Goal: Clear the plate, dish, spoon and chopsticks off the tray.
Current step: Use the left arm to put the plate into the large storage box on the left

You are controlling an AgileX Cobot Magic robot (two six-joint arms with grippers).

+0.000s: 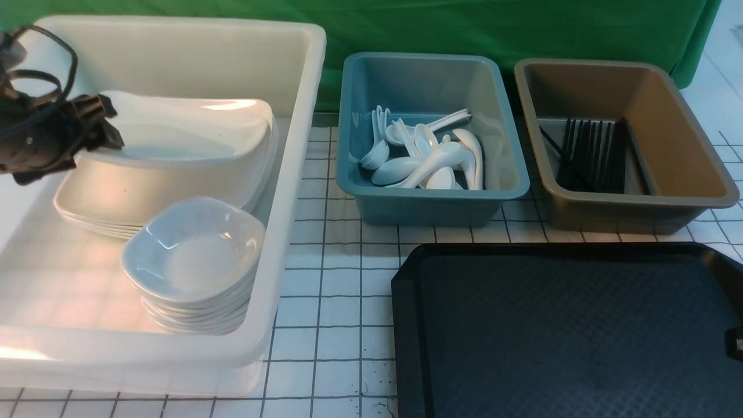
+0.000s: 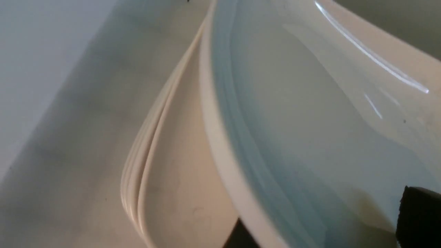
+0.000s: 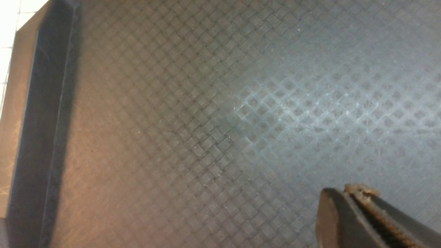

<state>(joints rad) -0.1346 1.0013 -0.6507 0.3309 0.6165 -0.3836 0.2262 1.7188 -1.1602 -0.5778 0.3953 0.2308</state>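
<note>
Where the left gripper (image 1: 110, 123) reaches into the far left of the white tub (image 1: 316, 75), the plate (image 1: 191, 130) lies face up on a stack of plates (image 1: 145, 197). It is tilted: in the left wrist view its rim stands lifted off the stacked rims at the gripper's end and meets them at the other end. The jaws stand spread astride that left rim. One finger (image 2: 418, 217) sits inside the plate (image 2: 310, 120), clear of the rim, and a dark tip shows just under the rim, so nothing is clamped. In the same tub, nearer the robot and to the right of the plates, a dish (image 1: 194, 255) tops a stack of like dishes, mouth upward. The blue tub (image 1: 348, 145) in the middle holds a jumble of white spoons (image 1: 426, 162), with their handles pointing in various directions. The brown tub (image 1: 679, 128) on the right holds the chopsticks (image 1: 592, 154). They lie side by side with their long axis running away from the robot, one stick crossing them on a slant. The black tray (image 1: 557, 325) lies on the gridded table (image 1: 336, 290) in front of the two small tubs, long side left to right. The right gripper (image 3: 358, 210) hangs over the tray's textured floor (image 3: 172, 120), its fingers pressed together on nothing. Only a corner of it (image 1: 735, 343) shows at the front view's right edge.
</note>
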